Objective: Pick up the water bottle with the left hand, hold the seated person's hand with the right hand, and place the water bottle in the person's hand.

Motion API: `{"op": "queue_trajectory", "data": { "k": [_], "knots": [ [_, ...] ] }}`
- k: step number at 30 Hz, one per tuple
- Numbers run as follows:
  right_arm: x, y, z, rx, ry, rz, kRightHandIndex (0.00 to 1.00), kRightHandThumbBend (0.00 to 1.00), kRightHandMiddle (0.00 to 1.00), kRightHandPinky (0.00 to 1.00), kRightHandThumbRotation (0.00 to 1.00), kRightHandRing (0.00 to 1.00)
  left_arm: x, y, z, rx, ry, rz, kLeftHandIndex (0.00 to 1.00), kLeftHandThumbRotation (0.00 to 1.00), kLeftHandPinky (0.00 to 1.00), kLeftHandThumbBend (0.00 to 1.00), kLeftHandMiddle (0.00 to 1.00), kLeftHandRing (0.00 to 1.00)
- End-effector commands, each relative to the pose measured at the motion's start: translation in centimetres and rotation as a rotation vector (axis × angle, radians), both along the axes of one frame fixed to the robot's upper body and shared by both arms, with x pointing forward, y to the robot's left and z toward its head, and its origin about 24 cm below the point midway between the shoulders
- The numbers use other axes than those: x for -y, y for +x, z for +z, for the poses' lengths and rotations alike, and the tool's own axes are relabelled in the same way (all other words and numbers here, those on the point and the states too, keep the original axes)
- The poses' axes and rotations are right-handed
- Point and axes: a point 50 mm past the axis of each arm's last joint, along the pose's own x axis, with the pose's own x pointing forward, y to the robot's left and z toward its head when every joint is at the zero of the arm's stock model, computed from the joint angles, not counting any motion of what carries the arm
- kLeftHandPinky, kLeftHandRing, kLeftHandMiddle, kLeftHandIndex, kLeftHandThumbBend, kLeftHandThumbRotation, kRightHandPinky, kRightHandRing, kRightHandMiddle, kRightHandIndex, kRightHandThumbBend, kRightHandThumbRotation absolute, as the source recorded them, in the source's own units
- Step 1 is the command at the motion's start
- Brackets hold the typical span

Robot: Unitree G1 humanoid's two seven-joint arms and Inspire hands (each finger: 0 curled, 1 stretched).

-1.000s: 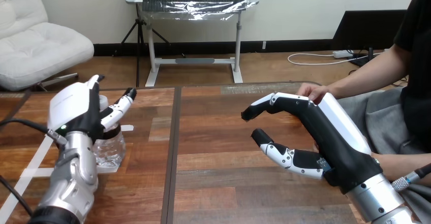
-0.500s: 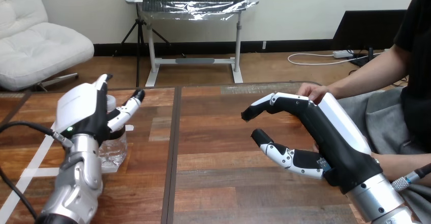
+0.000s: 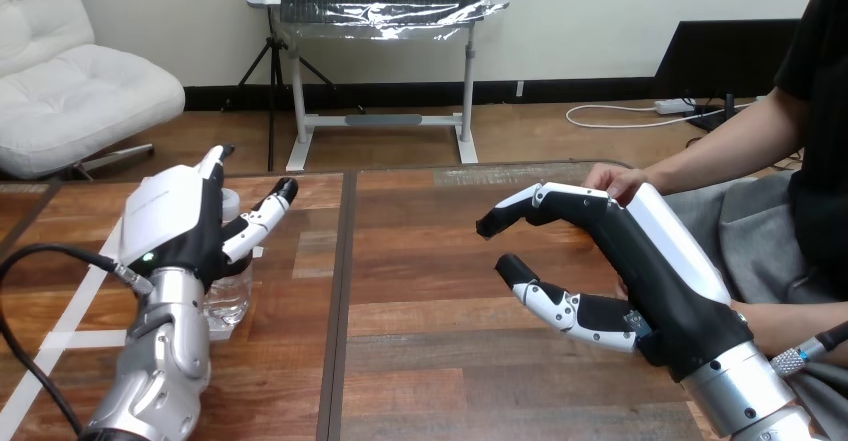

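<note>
The fingers (image 3: pixel 213 161) of the left hand (image 3: pixel 170 226) stood straight and spread wide, closed on nothing, the palm just in front of the water bottle (image 3: pixel 230 296), which stood upright on the bench (image 3: pixel 420 361) and looked not yet grasped. Well to the right of the bottle, the fingers (image 3: pixel 520 211) of the right hand (image 3: pixel 640 251) hung loosely bent and apart around empty air, and the person's hand (image 3: pixel 612 178) lay farther right, just behind that hand and not held by it. By my judgement all three steps remained: gripping the bottle, taking the person's hand, and handing the bottle over.
</note>
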Motion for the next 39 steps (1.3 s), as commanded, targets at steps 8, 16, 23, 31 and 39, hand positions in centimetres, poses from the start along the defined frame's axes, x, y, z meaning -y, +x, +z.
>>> {"op": "queue_trajectory", "data": {
  "k": [8, 16, 23, 31, 39],
  "knots": [
    [-0.21, 0.8, 2.2, 0.1, 0.02, 0.011, 0.61, 0.35, 0.67, 0.73, 0.0, 0.75, 0.58, 0.14, 0.95, 0.035, 0.013, -0.029, 0.93, 1.0, 0.86, 0.62, 0.9, 0.88],
    [-0.25, 0.83, 2.18, 0.102, 0.019, 0.012, 0.61, 0.36, 0.67, 0.73, 0.0, 0.75, 0.59, 0.11, 1.04, 0.038, 0.016, -0.034, 0.93, 1.0, 0.86, 0.61, 0.9, 0.88],
    [-0.26, 0.89, 2.17, 0.1, 0.018, 0.013, 0.61, 0.36, 0.67, 0.73, 0.0, 0.75, 0.58, 0.1, 1.07, 0.036, 0.01, -0.034, 0.93, 1.0, 0.86, 0.6, 0.9, 0.88],
    [-0.17, 0.89, 2.11, 0.097, 0.02, 0.009, 0.61, 0.36, 0.67, 0.73, 0.0, 0.74, 0.54, 0.08, 1.08, 0.036, 0.008, -0.031, 0.93, 1.0, 0.86, 0.61, 0.9, 0.88],
    [-0.08, 0.88, 2.19, 0.092, 0.018, 0.006, 0.61, 0.36, 0.68, 0.72, 0.0, 0.75, 0.21, 0.11, 0.97, 0.037, 0.009, -0.026, 0.93, 1.0, 0.86, 0.6, 0.89, 0.87]
  ]
}}
